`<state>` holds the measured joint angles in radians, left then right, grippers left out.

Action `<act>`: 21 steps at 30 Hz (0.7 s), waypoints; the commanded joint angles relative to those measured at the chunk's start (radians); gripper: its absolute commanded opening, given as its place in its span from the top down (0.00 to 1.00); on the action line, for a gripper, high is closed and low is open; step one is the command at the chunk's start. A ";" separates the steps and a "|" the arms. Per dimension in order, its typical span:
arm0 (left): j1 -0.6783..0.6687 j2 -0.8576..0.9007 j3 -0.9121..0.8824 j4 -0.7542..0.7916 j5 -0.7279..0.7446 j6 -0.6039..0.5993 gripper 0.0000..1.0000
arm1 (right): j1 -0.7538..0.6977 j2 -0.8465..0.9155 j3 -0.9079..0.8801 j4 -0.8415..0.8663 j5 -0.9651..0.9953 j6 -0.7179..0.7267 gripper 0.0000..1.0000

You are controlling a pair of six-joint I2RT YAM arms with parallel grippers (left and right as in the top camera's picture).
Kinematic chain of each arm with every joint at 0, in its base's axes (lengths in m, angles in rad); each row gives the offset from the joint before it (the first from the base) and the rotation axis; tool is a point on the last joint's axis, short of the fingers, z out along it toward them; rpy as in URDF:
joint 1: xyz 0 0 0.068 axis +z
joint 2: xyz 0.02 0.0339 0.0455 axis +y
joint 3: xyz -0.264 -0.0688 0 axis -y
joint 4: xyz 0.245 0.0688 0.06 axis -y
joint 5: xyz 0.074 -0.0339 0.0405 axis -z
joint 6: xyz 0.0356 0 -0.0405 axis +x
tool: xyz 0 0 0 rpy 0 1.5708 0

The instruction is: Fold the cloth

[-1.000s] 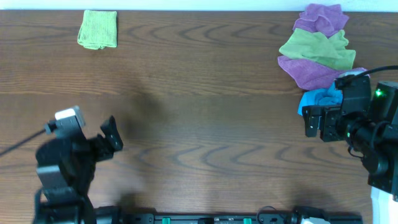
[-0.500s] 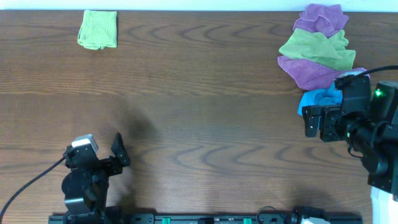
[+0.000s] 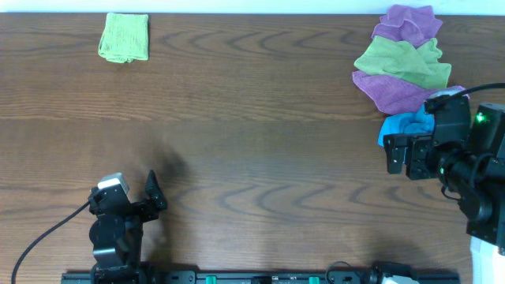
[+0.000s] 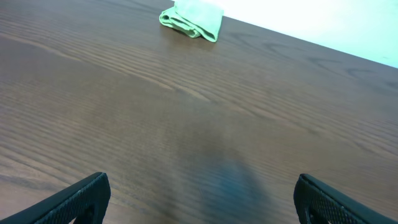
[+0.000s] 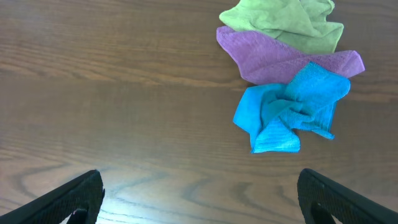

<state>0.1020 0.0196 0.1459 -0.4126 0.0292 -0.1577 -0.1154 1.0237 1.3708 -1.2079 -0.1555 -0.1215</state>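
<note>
- Two grippers are in view, both with jaws spread wide and nothing between them.
- At the near left, the left gripper point(image 3: 132, 197) sits low over the table point(image 3: 252, 158). Its wrist view shows only bare wood between the fingers point(image 4: 81, 199).
- Against the far left edge of the table lies the lime-green cloth point(image 3: 125, 37), a compact rectangle with layered edges showing. It is well apart from both grippers and touched by neither.
- At the right side, the right gripper point(image 3: 394, 154) faces a crumpled blue cloth point(image 5: 289, 115), which lies ahead of its fingers and clear of them.
- In the far right pile, the blue cloth touches a purple cloth point(image 5: 280, 59), and an olive-green cloth point(image 5: 286, 18) overlaps that purple one.
</note>
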 commanded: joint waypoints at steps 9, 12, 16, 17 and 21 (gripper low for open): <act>0.004 -0.016 -0.027 0.013 -0.041 -0.034 0.05 | 0.008 -0.003 -0.001 0.000 0.006 -0.014 0.01; 0.003 -0.016 -0.027 0.013 -0.040 -0.033 0.05 | 0.008 -0.003 -0.001 0.000 0.006 -0.014 0.01; -0.018 -0.016 -0.027 0.012 -0.037 -0.033 0.05 | 0.008 -0.003 -0.001 0.000 0.006 -0.014 0.01; -0.026 -0.016 -0.027 0.013 -0.037 -0.029 0.05 | 0.008 -0.003 -0.001 0.000 0.006 -0.014 0.01; -0.038 -0.016 -0.027 0.012 -0.039 -0.003 0.05 | 0.008 -0.003 -0.001 0.000 0.006 -0.014 0.01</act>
<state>0.0715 0.0135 0.1394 -0.4026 0.0139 -0.1806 -0.1154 1.0237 1.3708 -1.2079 -0.1555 -0.1215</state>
